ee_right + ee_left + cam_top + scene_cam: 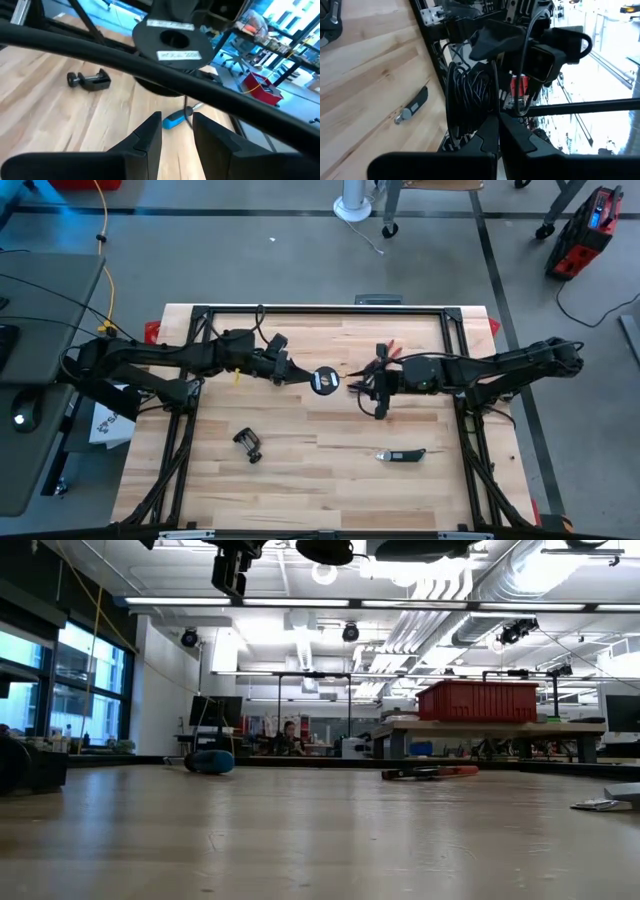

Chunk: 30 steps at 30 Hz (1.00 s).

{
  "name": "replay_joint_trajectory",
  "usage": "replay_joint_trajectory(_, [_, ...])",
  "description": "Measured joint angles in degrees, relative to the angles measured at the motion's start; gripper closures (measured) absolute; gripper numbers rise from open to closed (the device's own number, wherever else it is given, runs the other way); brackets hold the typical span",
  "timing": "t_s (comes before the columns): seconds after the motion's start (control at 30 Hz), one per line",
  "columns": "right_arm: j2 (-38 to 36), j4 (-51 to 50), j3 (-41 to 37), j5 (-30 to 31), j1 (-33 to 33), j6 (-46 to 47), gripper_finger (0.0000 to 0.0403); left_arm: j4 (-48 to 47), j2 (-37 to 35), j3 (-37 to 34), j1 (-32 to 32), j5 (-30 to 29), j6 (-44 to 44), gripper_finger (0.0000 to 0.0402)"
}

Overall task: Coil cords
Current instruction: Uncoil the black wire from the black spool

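Standing by the desk (300, 470), I am watching both arms hanging over its middle. The left pincer (288, 370) is reaching in from nine o'clock with its fingers (487, 137) pressed together on the edge of the small black reel (324, 380), which is being held up in the air near the centre of the desk. A dark cord (470, 97) is sitting wound around the reel in loose loops.

The right pincer (365, 388) is coming in from three o'clock, just beside the reel; its fingers (145, 137) are standing apart, and I cannot tell whether anything is between them.

A black clamp (248, 444) is lying toward seven o'clock, a black-handled tool (401, 455) toward five o'clock, and red pliers (392, 352) are lying toward one o'clock.
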Motion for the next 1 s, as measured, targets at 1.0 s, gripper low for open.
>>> replay_joint_trajectory(1.0, [2.4, 7.7, 0.0, 10.2, 1.8, 4.7, 0.0396, 0.5, 0.0, 0.0, -0.1, 0.0, -1.2, 0.0401])
